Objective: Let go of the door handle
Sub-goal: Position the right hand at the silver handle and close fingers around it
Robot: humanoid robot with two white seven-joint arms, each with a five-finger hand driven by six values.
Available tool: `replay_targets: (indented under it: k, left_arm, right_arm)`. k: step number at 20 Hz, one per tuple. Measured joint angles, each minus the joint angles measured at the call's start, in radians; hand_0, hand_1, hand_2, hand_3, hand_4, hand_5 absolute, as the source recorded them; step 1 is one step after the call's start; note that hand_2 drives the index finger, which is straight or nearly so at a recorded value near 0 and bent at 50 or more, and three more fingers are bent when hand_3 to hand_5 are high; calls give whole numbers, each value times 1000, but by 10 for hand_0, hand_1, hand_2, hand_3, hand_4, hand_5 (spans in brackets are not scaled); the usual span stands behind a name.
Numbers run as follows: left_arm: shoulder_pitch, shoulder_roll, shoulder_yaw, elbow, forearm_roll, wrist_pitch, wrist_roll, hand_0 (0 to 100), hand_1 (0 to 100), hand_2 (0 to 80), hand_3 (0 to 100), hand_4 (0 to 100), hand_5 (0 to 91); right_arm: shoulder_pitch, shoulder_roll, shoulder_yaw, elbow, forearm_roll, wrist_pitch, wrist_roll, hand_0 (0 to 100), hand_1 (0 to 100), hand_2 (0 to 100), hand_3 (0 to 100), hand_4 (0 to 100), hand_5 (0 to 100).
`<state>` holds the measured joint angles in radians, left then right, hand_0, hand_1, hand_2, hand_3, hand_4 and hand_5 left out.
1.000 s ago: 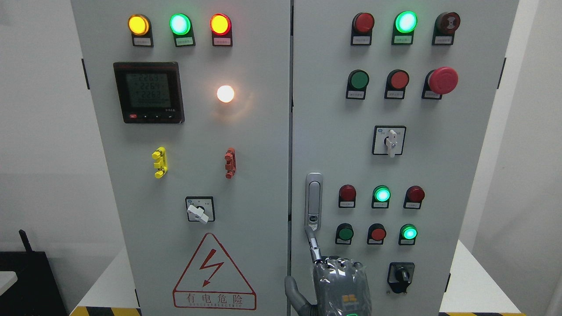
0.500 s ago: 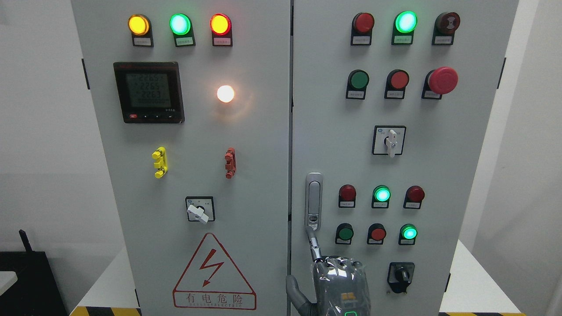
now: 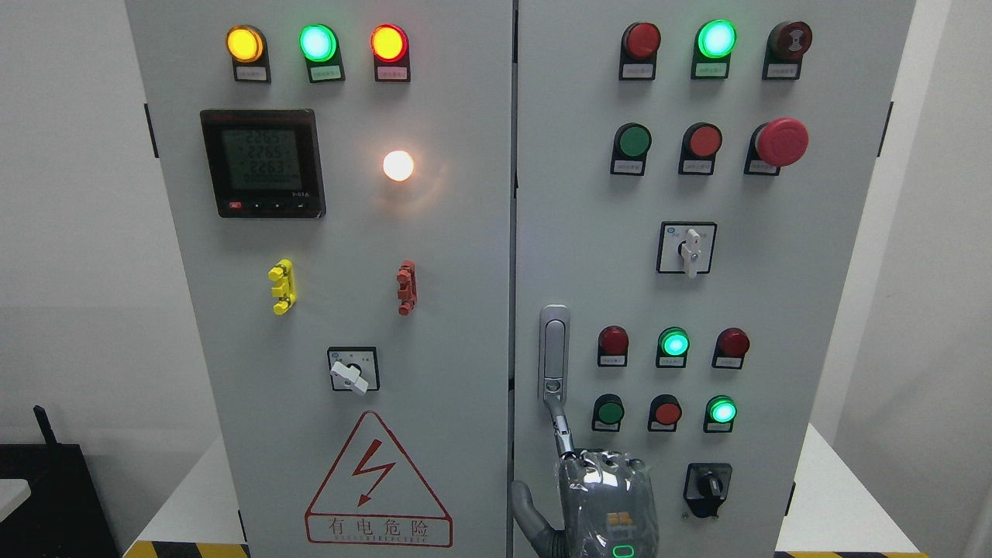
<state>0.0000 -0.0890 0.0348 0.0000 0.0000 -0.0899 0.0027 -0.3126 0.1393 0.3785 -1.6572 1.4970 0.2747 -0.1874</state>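
Observation:
The silver door handle (image 3: 553, 353) stands upright in its recess at the left edge of the grey cabinet's right door (image 3: 775, 310). My right hand (image 3: 608, 496) comes up from the bottom edge, just below the handle, with its back towards the camera. Its index finger (image 3: 562, 430) is stretched up and its tip touches the handle's lower end, at the lock button. The other fingers are curled in and the thumb (image 3: 525, 504) sticks out to the left. The hand holds nothing. The left arm is not in view.
Red and green push buttons (image 3: 671, 345) and a black rotary switch (image 3: 707, 487) sit just right of the handle. The left door (image 3: 349, 232) carries a meter, lamps, a rotary switch and a red warning triangle. Both doors are closed. White walls lie on both sides.
My right hand has shifted slightly to the right. The index fingertip now lies on the handle's lower end. The handle and doors have not moved.

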Motion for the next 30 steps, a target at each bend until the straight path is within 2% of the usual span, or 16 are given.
replay_targets:
  k: [22,23,28,30]
  left_arm:
    - [0,0,-3,0,0,0,0,120,389,0,0,0,0]
    - [0,0,-3,0,0,0,0,120,389,0,0,0,0]
    - [0,0,-6,0,0,0,0,120,389,0,0,0,0]
    - [0,0,-6,0,0,0,0,120,389,0,0,0,0]
  right_arm:
    - [5,1,-3,4,-2,4,40,326,362,0,1000,1000,1000]
    - [5,1,-3,4,-3,2,39,327,362,0,1000,945,1000]
    - [5,1,-2,2,-6,-8,-14,330,362,0,1000,928,994]
    - [8,1,-2,-1,-7,-18,-42,339,365,52,1000,925,983]
